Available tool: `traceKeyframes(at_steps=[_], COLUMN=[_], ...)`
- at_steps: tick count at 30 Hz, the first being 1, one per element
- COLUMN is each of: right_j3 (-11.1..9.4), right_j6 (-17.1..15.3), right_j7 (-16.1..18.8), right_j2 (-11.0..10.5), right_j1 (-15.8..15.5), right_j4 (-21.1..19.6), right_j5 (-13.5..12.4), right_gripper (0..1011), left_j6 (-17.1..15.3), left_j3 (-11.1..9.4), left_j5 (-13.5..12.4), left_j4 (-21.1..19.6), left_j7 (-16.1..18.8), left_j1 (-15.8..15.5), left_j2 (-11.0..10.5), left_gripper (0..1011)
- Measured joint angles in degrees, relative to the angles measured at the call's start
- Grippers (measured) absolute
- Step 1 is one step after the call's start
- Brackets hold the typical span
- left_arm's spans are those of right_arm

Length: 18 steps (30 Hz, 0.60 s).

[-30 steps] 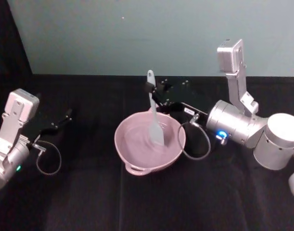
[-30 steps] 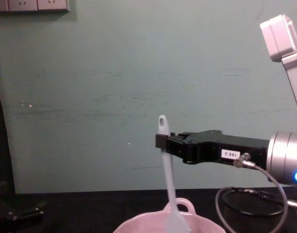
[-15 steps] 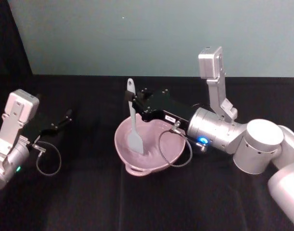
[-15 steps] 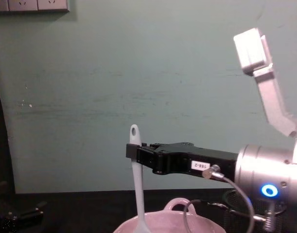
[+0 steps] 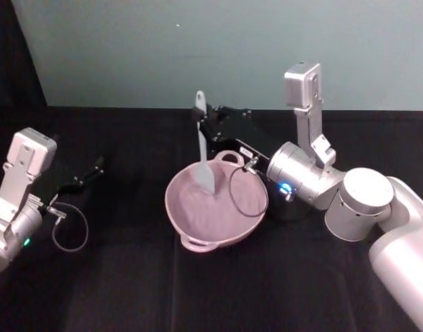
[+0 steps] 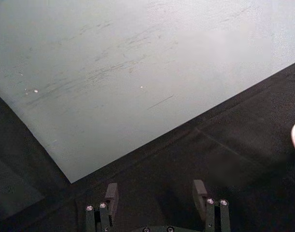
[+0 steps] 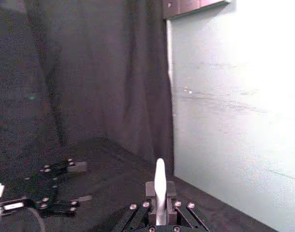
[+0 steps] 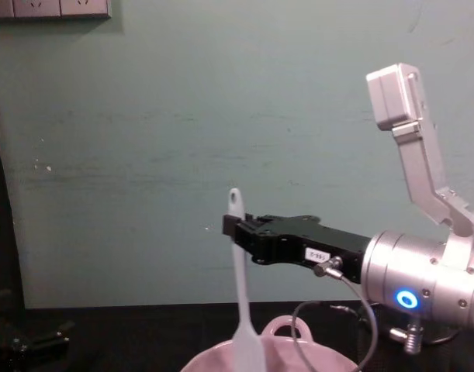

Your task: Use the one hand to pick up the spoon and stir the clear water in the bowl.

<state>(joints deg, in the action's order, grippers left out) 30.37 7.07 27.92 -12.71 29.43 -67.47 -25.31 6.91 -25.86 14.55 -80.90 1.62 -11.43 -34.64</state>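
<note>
Spoon point(image 5: 203, 155): probably light, stiff, slick plastic; my right pincer point(image 5: 204, 126), frame centre, clamps its upper handle; left pincer point(image 5: 93, 169) idle, jaws apart, left edge.

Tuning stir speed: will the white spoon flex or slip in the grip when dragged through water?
Probably stiff: the spoon hangs straight from the right tool, no visible bow. Likely light: slim handle, thin plastic look. Could pivot, since the tool pinches it near the handle's top, far from the head in the bowl. Left tool sits parked at the left, open.
</note>
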Motion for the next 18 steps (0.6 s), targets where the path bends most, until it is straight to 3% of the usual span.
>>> traceKeyframes(at_steps=[5, 13, 18], right_j3=[-1.15, -2.77, -3.92], right_j6=[-0.28, -4.27, -7.89], right_j7=[-1.13, -1.18, 1.23], right_j2=[-0.78, -3.76, -6.08], right_j1=[-0.28, -2.95, -5.66], right_j4=[-0.63, -5.8, -10.65], right_j5=[1.24, 1.65, -0.98], right_gripper=[123, 123, 123], left_j6=[0.0, 0.0, 0.0], left_j3=[0.0, 0.0, 0.0], left_j5=[0.0, 0.0, 0.0], left_j4=[0.0, 0.0, 0.0], left_j7=[0.0, 0.0, 0.0], left_j1=[0.0, 0.0, 0.0], left_j2=[0.0, 0.0, 0.0], left_gripper=[1011, 1011, 1011])
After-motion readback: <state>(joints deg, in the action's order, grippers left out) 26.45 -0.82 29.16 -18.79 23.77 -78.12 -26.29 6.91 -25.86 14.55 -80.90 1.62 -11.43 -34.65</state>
